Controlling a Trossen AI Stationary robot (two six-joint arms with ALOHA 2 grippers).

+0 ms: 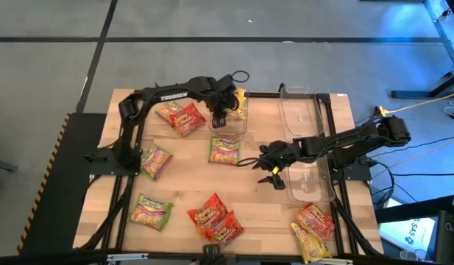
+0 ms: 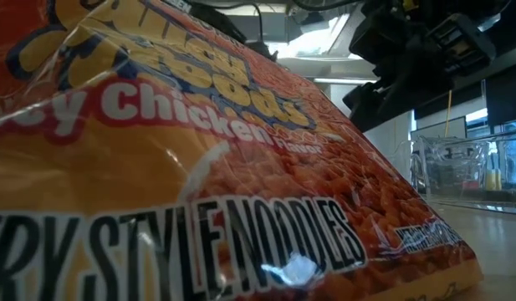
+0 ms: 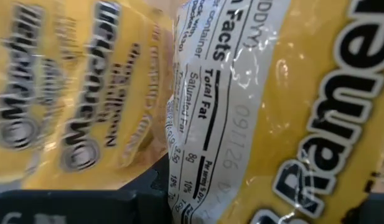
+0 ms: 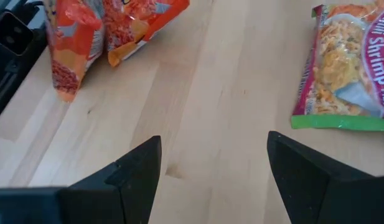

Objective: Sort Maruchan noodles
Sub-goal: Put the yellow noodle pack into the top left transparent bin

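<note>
Maruchan noodle packets lie scattered over the wooden table (image 1: pixel 249 191): red-orange ones (image 1: pixel 184 118) (image 1: pixel 214 218) (image 1: pixel 315 221), light green ones (image 1: pixel 154 160) (image 1: pixel 225 151) (image 1: pixel 151 211) and a yellow one (image 1: pixel 309 244). My left gripper (image 1: pixel 219 115) is at a clear bin (image 1: pixel 232 121) at the far side, which holds yellow packets (image 1: pixel 241 98). In the left wrist view a yellow packet (image 3: pixel 254 93) fills the picture between my fingers (image 3: pixel 86 208). My right gripper (image 1: pixel 269 168) (image 4: pixel 215 180) hangs open over bare wood, between a green packet (image 4: pixel 347 68) and a clear bin (image 1: pixel 307 180). My left gripper has a yellow packet's back face with its white nutrition panel (image 3: pixel 204 124) between its fingers. Whether either finger touches the packet, I cannot tell.
A second clear bin (image 1: pixel 300 110) stands at the far right, and the third lies under my right arm. A red-orange packet (image 2: pixel 199 167) right before the low camera blocks most of that view. Bare wood lies mid-table. Black frame rails (image 1: pixel 127 184) (image 1: pixel 337 199) run along both sides.
</note>
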